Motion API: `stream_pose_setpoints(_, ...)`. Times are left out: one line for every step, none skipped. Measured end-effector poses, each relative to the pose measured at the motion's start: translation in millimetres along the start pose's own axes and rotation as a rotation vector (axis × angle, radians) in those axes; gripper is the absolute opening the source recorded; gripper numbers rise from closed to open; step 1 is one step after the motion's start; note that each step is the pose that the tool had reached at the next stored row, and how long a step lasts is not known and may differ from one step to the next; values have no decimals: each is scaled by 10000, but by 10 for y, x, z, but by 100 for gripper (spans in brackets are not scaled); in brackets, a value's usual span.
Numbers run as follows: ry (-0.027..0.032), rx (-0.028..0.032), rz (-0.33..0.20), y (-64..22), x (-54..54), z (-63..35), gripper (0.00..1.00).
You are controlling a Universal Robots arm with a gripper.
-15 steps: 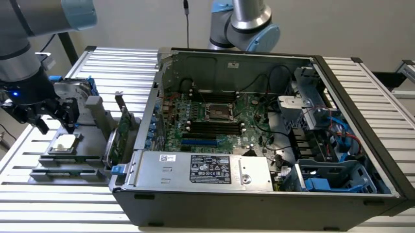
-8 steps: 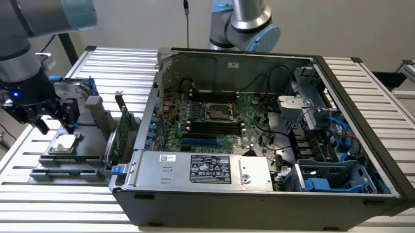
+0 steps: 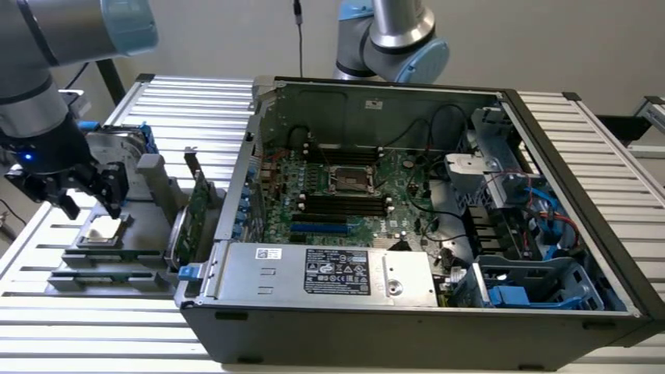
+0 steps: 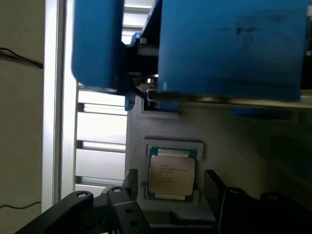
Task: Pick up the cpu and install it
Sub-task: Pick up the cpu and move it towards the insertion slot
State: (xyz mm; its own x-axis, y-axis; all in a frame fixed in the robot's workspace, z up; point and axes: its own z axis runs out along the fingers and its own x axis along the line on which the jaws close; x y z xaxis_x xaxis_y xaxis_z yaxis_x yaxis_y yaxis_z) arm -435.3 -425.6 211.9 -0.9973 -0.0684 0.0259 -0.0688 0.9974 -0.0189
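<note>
While your fingers (image 3: 112,191) hang open astride the cpu (image 4: 171,174), seated in its grey holder (image 3: 114,248) at the exterior view's left of the case (image 3: 416,315), an off-centre close could tilt or jam it.

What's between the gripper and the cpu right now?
Nothing. The wrist view shows the stretch bare: the open gripper hangs just over the cpu, not touching it.
</note>
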Motion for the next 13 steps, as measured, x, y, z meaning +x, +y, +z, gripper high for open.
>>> stream_pose_setpoints(4,-2,0,-5,-2,15,65)
stream_pose_setpoints(3,-3,0,-8,-3,31,65)
stream_pose_setpoints(4,-3,1,-9,-3,44,65)
stream_pose_setpoints(4,-2,2,-9,-3,55,65)
stream_pose_setpoints(4,-2,1,-12,-4,65,65)
stream_pose_setpoints(6,-1,0,-13,-4,73,65)
stream_pose_setpoints(4,-3,1,-14,-4,81,65)
stream_pose_setpoints(4,-3,1,-14,-4,89,65)
stream_pose_setpoints(3,-3,0,-14,-5,97,65)
stream_pose_setpoints(4,-3,0,-14,-5,104,65)
stream_pose_setpoints(5,-2,0,-15,-5,110,65)
stream_pose_setpoints(5,-2,0,-16,-5,117,65)
stream_pose_setpoints(3,-3,0,-16,-5,124,65)
